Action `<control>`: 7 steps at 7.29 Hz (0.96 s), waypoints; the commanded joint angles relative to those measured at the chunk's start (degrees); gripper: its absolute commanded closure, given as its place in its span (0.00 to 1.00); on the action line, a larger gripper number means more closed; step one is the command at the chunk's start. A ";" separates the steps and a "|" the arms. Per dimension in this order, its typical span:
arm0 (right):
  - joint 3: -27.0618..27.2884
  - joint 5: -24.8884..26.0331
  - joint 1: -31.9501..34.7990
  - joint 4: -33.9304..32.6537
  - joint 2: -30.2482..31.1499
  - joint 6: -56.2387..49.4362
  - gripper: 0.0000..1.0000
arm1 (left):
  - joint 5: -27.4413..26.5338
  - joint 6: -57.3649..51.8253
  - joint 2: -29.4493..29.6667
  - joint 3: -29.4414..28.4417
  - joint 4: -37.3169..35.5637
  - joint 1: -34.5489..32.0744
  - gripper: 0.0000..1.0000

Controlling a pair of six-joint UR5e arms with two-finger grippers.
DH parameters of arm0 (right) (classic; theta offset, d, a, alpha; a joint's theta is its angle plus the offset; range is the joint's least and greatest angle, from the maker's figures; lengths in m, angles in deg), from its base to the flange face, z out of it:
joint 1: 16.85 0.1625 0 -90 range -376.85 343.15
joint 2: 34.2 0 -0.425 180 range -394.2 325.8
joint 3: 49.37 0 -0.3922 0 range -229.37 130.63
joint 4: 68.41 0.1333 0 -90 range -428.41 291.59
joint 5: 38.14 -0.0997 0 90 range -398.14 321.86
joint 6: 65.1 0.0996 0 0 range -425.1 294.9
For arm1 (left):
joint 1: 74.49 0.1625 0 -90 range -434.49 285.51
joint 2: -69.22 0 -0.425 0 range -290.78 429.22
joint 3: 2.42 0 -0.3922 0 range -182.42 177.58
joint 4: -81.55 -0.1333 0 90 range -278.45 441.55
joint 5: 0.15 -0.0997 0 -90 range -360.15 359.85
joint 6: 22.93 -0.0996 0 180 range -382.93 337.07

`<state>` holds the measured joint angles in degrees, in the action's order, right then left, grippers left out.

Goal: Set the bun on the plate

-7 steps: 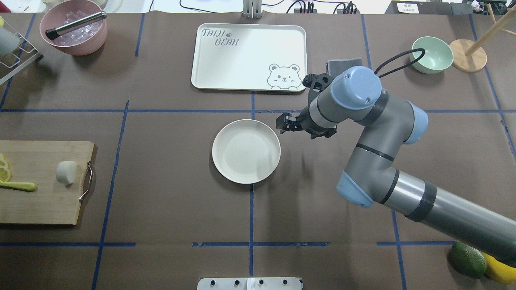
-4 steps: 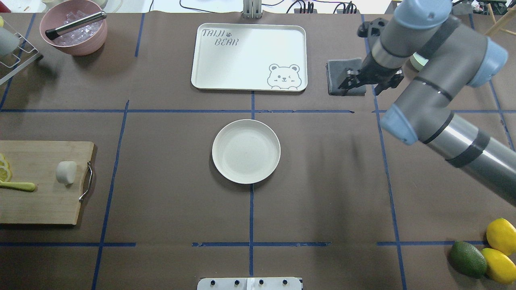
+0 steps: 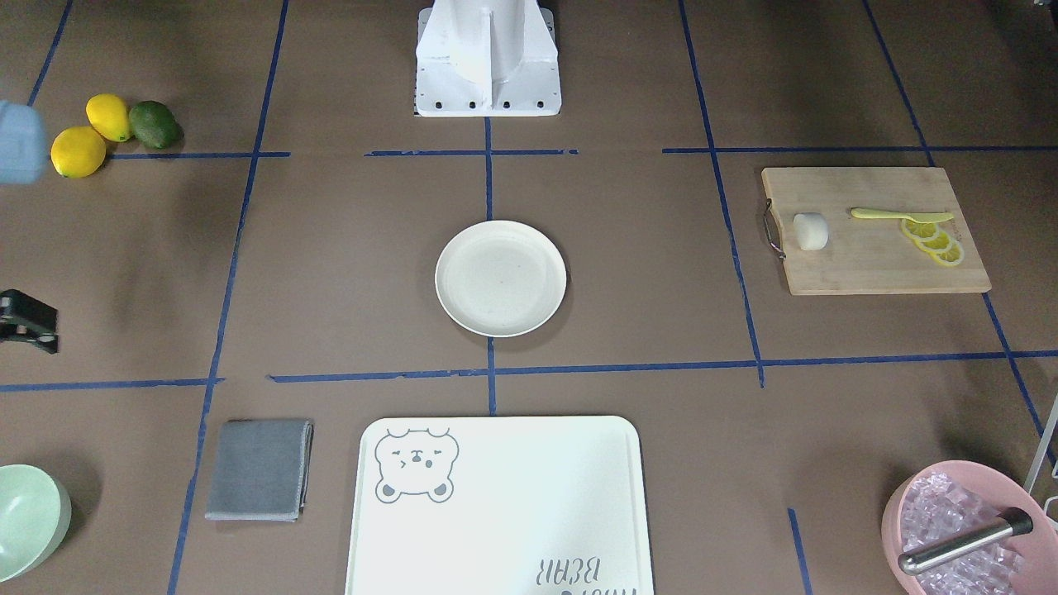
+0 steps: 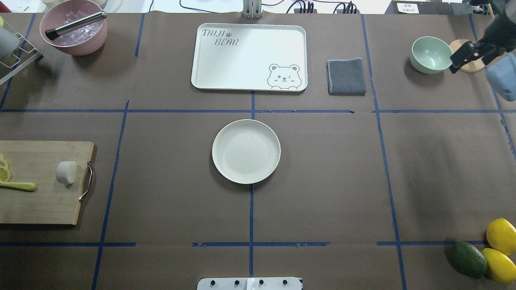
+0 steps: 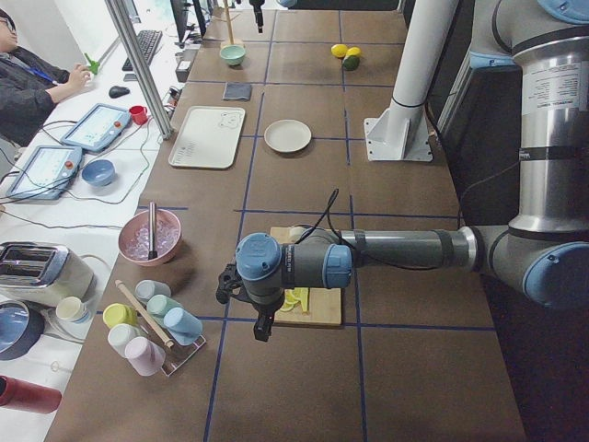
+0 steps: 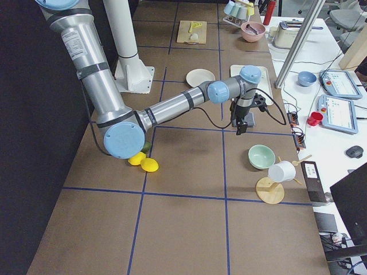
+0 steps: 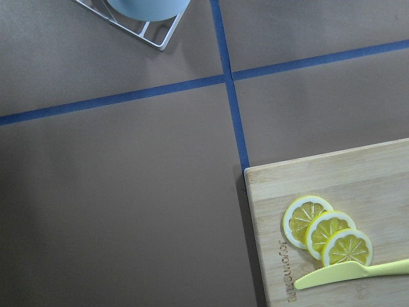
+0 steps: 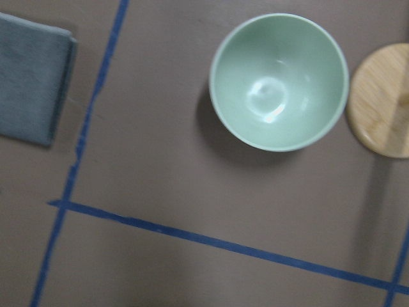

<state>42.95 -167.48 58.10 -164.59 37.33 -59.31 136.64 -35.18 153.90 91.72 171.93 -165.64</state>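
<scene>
Checking views fast. Overhead catches only my right pincer (image 4: pixel 459 61), up at the far right corner and smeared with blur, so I cannot tell whether its jaws are apart or together. The front view clips it at the frame edge, no help. Its wrist view shows no fingers, just the mint-green bowl (image 8: pixel 278 82) right below it, glossy inside. A round wooden base (image 8: pixel 382 102) sits just beside the bowl and a grey cloth (image 8: pixel 29 77) is further off.

My left pincer (image 5: pixel 261 327) shows only in the left side view, hanging by the outer end of the cutting board (image 4: pixel 40 201). I cannot tell its state from there. Its wrist view gives the board corner, three overlapping lemon slices (image 7: pixel 327 230), a yellow-green knife (image 7: pixel 351 275) against them and a wire rack (image 7: pixel 153 35) corner, but no bun.

Overhead and front do show the bun (image 4: pixel 66 172). It lies on the board near the left pincer, past the slices at the handle end, well apart from the right pincer. The plate (image 4: pixel 246 151) is between the two pincers, well apart from both, and the bun is not on it.

Containers: a pink bowl (image 4: pixel 82 50), on the left pincer's side, holds ice cubes (image 4: pixel 82 34) with a metal tool (image 4: pixel 76 25) leaning across them. Pastel cups (image 5: pixel 166 306) lie in the rack just beside the left pincer. A bear-printed tray (image 4: pixel 248 56) sits beyond the plate.
</scene>
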 commanded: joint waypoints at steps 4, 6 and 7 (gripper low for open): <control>-0.13 -3.01 13.63 0.74 14.77 -16.16 0.00 | -0.48 1.52 0.84 0.17 0.41 0.00 0.00; -0.04 -3.28 13.55 0.74 15.05 -15.81 0.00 | -0.21 1.96 5.03 -1.48 7.05 1.14 0.00; -0.04 -3.28 13.55 0.83 15.05 -15.54 0.00 | 0.57 5.62 6.89 -1.93 7.09 2.02 0.00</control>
<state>42.89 -170.71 71.61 -163.85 52.24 -75.12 136.58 -32.56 158.19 90.65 177.20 -164.61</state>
